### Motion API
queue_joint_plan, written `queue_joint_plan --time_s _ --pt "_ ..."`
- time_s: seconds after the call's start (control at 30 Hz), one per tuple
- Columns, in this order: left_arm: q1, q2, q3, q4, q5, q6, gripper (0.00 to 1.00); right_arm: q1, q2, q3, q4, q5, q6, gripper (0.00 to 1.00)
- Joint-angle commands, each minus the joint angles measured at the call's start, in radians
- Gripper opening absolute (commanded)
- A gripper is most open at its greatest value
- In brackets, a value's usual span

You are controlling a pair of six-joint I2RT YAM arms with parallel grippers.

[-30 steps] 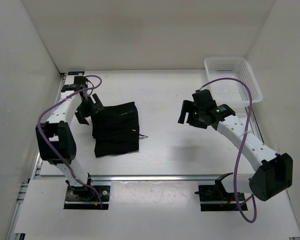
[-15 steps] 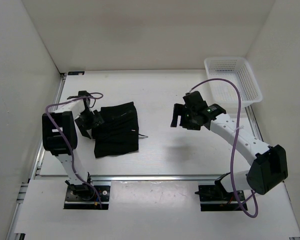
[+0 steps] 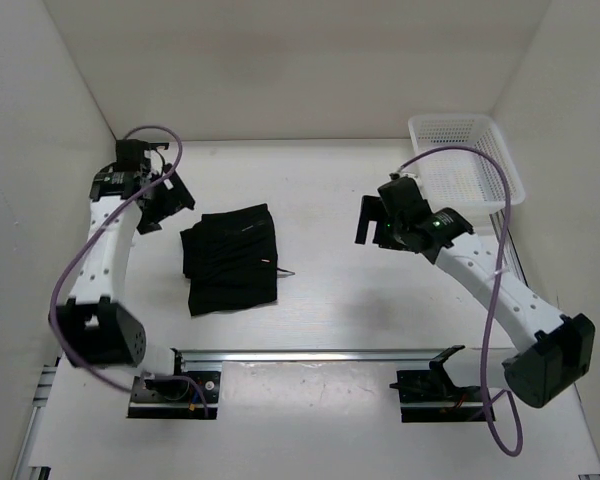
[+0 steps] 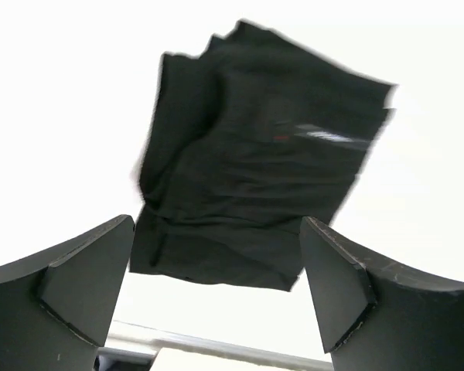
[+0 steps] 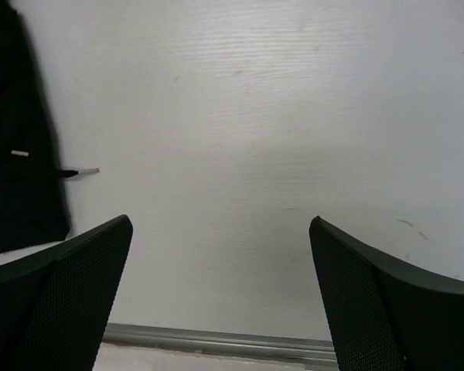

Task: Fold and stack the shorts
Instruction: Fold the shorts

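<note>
As both stood empty, left pincer [image 3: 162, 205] hung agape near the folded shorts [image 3: 230, 258] on the bench [image 3: 330, 180]; right pincer [image 3: 368, 220] agape, well apart. Judged advisable: pinch all layers at one edge, lift level, lest folds slip.

The shorts [image 3: 230, 258] are plain matte black with no pattern, and a drawstring at their right edge has a pale tip. The surface [image 3: 330, 300] beneath them is white. To the right of the shorts, the basket [image 3: 467, 160] is white mesh. The left hand [image 3: 167, 205] and right hand [image 3: 373, 222] are black. The right arm [image 3: 490, 285] is white with black joints, and its cable [image 3: 455, 151] is purple.
</note>
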Motion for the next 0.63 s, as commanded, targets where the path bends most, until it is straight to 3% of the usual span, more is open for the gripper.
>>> queue_joint_plan --time_s 0.0,0.13,0.27,0.6 --pt "-0.029 -0.139 0.037 -0.084 0.003 0.004 1.00 0.002 -0.087 0.045 -0.061 0.215 -0.005 1.00" --pt "-0.038 -0.284 -0.034 -0.009 0.092 0.039 1.00 -0.007 -0.129 0.045 -0.106 0.361 0.004 1.00" --pt "-0.038 -0.431 -0.104 0.059 0.190 0.052 1.00 -0.007 -0.161 0.054 -0.155 0.406 -0.007 1.00" --pt "-0.038 -0.502 -0.185 0.071 0.203 0.052 1.00 -0.007 -0.228 0.028 -0.173 0.380 -0.001 1.00"
